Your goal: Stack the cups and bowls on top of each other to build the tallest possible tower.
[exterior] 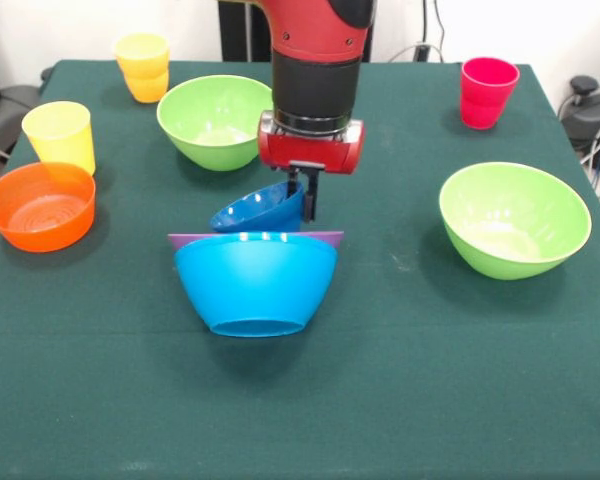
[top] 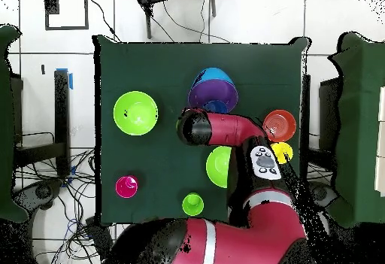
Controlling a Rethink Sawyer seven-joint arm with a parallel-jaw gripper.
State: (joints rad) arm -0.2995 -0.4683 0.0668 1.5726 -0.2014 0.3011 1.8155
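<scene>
The large blue bowl [exterior: 255, 285] stands mid-table with the wide purple bowl [exterior: 325, 238] nested in it, only its rim showing. That pair is the tower [top: 218, 84]. My gripper [exterior: 306, 208] is shut on the rim of the small blue bowl [exterior: 255, 211], which is tilted, its low edge at the purple rim. Two light green bowls [exterior: 215, 120] [exterior: 515, 220] and the small orange bowl [exterior: 40, 205] sit apart. Among the cups, a yellow one [exterior: 60, 135], an orange-yellow one [exterior: 143, 65], a red one [exterior: 487, 92] and a light green one [top: 192, 203] stand near the table's edges.
The dark green tablecloth [exterior: 400, 400] covers the table. My arm [top: 225, 129] hides part of one green bowl [top: 216, 167] in the overhead view. Cables and equipment [exterior: 590, 115] lie beyond the table's side.
</scene>
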